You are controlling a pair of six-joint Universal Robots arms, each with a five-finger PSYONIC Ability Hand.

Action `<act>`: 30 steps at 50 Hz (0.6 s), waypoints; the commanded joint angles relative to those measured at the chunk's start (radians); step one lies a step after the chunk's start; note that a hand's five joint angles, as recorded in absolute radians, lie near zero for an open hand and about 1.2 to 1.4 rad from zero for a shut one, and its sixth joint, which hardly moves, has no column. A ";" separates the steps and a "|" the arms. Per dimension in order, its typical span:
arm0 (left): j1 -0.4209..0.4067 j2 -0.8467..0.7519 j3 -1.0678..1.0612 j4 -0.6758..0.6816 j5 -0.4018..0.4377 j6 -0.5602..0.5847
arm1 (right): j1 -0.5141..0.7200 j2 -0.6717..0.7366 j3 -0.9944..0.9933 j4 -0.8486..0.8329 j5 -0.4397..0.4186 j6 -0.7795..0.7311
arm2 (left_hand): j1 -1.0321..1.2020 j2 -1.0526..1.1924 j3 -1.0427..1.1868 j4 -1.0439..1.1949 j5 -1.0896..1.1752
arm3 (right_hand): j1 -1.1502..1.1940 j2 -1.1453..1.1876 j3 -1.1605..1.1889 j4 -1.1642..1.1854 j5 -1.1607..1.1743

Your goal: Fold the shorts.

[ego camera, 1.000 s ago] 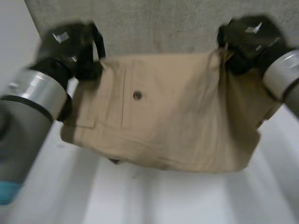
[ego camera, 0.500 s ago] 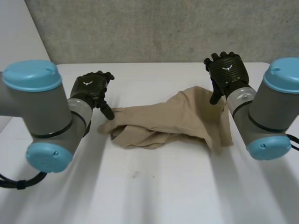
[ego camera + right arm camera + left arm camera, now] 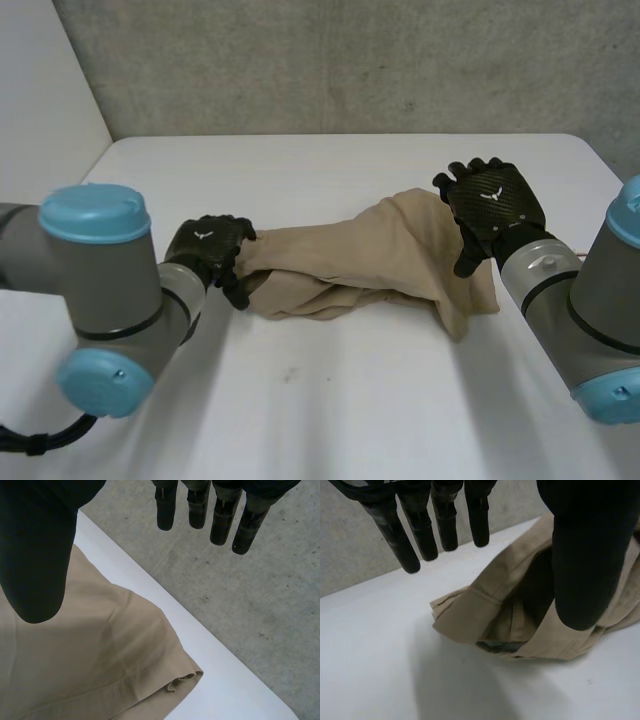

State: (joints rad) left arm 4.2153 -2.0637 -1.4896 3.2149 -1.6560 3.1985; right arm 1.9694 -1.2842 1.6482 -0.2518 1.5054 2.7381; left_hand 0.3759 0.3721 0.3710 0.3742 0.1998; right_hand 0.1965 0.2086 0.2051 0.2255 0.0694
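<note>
White table (image 3: 330, 420), grey rough wall (image 3: 330, 60) behind. Left hand (image 3: 205, 250) sits low at the left end of the shorts (image 3: 360, 262). In its wrist view the fingers (image 3: 445, 525) are straight and spread, thumb straight too, nothing pinched btwn them: hand wide open, holding nothing. From the wrist, the thumb lies across the cloth; can't tell if it touches. Right hand (image 3: 492, 205) is up over the right end of the shorts, fingers and thumb straight, also wide open w/ nothing held. Cloth lies below its palm, apart from it.

Shorts: crumpled tan heap approx mid-table, not flat, layers bunched, one open edge gaping toward the left hand. Long axis runs left-right, i.e. from one hand to the other, so each hand has one end of the heap at or under it. Left hand is nearer, just beside the cloth at table level. Right hand is higher and would need to drop.

Judgement: folding proper not begun; heap prob. needs spreading flat first. Coming move is likely a grip at both ends, pulling apart along that axis. Risk: grabbing several layers at once, esp. at the bunched left end.
</note>
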 commanded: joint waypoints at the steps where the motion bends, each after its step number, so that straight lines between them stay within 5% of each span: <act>1: 0.015 -0.114 0.103 0.029 -0.008 0.089 | 0.008 0.002 -0.002 0.000 0.001 -0.001 | 0.749 0.753 0.754 0.750 0.750 | -0.022 -0.034 -0.031 -0.051 -0.069; 3: 0.031 -0.119 0.135 0.045 -0.016 0.096 | 0.012 0.002 -0.002 -0.001 0.001 -0.001 | 1.019 1.023 1.024 1.021 1.021 | -0.022 -0.034 -0.031 -0.051 -0.069; 17: 0.094 0.135 0.385 0.290 -0.153 0.219 | 0.009 -0.001 -0.018 -0.003 0.007 -0.012 | 1.020 1.024 1.025 1.022 1.022 | -0.022 -0.034 -0.031 -0.051 -0.069; 23: -0.047 0.191 0.518 0.402 -0.134 0.221 | 0.000 -0.035 -0.027 -0.009 0.015 -0.011 | 1.020 1.024 1.025 1.022 1.022 | -0.022 -0.034 -0.031 -0.051 -0.069; 30: -0.244 0.041 0.525 0.398 0.021 0.219 | -0.047 -0.061 -0.057 -0.007 0.016 -0.005 | 1.020 1.024 1.025 1.022 1.022 | -0.022 -0.034 -0.031 -0.051 -0.069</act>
State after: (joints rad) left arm 4.1351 -1.8887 -0.9652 3.6175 -1.7572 3.4224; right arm 1.9620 -1.3227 1.6132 -0.2606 1.5212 2.7288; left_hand 1.1013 1.1897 1.1917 1.1925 0.9604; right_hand 0.1965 0.2086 0.2050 0.2255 0.0695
